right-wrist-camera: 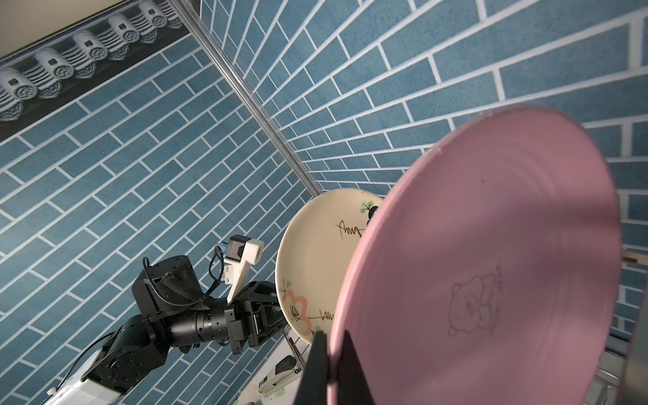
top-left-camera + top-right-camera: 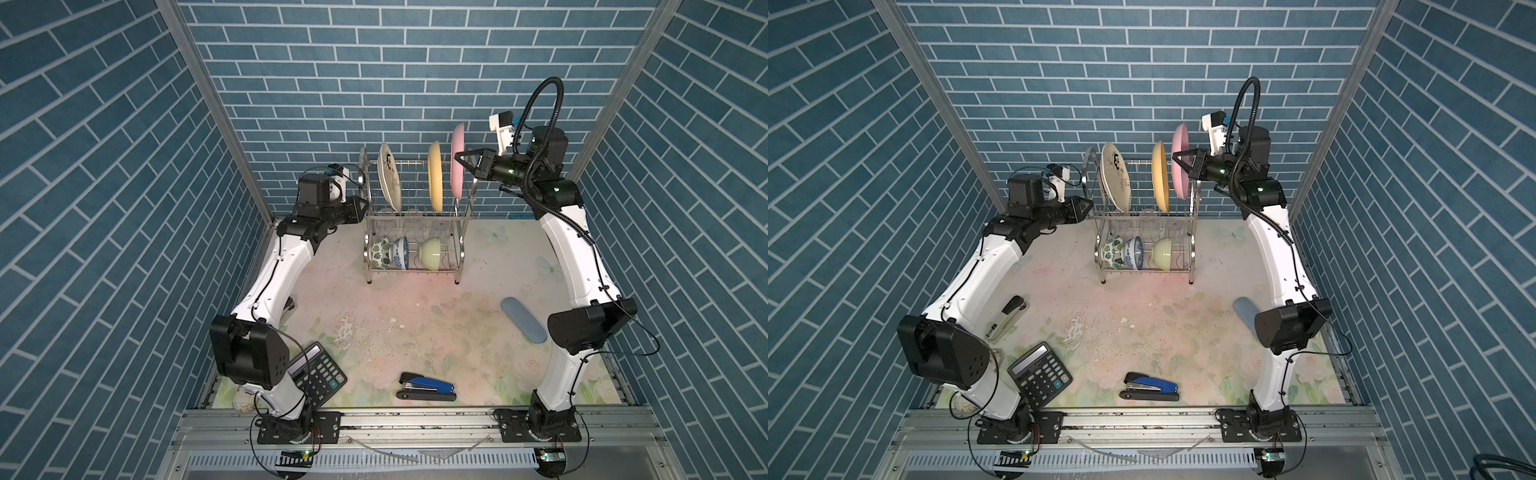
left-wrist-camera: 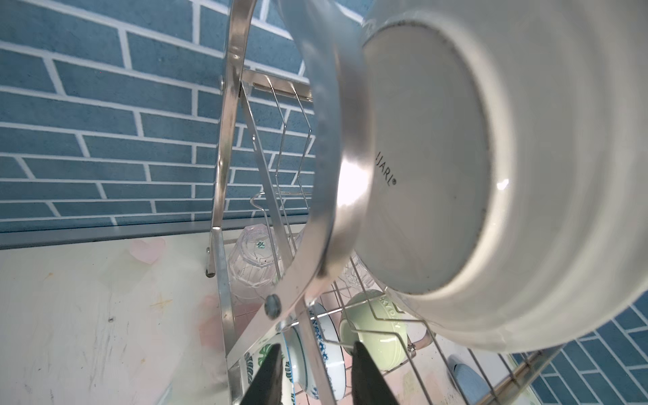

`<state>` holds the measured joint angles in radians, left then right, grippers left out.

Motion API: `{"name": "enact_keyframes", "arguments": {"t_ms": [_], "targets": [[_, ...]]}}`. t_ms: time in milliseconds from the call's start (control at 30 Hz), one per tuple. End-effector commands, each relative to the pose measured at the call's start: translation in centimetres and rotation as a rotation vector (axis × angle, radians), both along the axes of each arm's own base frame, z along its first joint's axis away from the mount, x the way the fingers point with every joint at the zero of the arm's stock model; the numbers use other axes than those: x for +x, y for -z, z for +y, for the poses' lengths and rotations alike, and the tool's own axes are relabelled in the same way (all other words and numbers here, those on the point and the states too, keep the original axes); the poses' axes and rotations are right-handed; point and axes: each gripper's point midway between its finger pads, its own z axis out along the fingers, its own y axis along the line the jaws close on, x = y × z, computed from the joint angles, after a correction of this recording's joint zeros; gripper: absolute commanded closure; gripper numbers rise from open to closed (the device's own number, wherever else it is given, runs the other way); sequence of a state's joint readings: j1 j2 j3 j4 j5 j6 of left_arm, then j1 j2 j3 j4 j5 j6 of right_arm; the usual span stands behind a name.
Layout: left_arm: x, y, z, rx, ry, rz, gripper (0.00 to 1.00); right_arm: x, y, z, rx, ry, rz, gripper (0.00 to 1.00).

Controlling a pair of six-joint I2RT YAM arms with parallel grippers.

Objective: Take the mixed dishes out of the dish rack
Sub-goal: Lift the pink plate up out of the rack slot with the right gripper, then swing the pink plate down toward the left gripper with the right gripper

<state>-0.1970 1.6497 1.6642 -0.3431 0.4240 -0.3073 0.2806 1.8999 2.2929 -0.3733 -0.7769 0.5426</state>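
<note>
The steel dish rack [image 2: 415, 214] stands at the back of the table. My right gripper [image 1: 333, 333] is shut on the rim of the pink plate [image 1: 491, 280], which sits higher than the yellow plate [image 2: 435, 176] and the cream floral plate [image 2: 389, 176] on the top shelf. Below them lie the green-leaf bowl [image 2: 380, 252], blue-patterned bowl [image 2: 401, 252] and pale green bowl [image 2: 430, 249]. A clear tumbler [image 3: 254, 259] sits upside down on the shelf. My left gripper [image 3: 316, 344] is at the rack's left arched frame [image 3: 333, 175], its fingers narrowly apart astride a steel strut without touching it.
A black calculator [image 2: 318, 372] lies front left beside my left arm and a blue stapler [image 2: 428, 386] front centre. A blue-grey oblong case [image 2: 523, 320] lies at the right and a white stapler [image 2: 1007, 318] at the left. Brick-patterned walls enclose three sides.
</note>
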Motion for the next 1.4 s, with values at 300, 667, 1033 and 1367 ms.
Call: {"name": "enact_keyframes", "arguments": {"t_ms": [300,667,1033,1367], "targets": [[0.2,-0.9,-0.4,-0.010,0.015,-0.016,0.69,-5.3,-6.5,-0.3,0.081,-0.093,-0.167,1.00],[-0.5,-2.6,-0.2,-0.018,0.006,-0.052,0.52,-13.1,-8.6,1.1,0.053,-0.221,-0.273,1.00],[-3.9,-6.2,0.9,-0.039,-0.021,-0.122,0.35,-20.0,-6.2,3.7,-0.074,-0.370,-0.309,1.00],[-9.7,-10.1,1.8,-0.107,-0.021,-0.174,0.29,-25.4,-2.7,4.8,-0.214,-0.437,-0.381,1.00]]}}
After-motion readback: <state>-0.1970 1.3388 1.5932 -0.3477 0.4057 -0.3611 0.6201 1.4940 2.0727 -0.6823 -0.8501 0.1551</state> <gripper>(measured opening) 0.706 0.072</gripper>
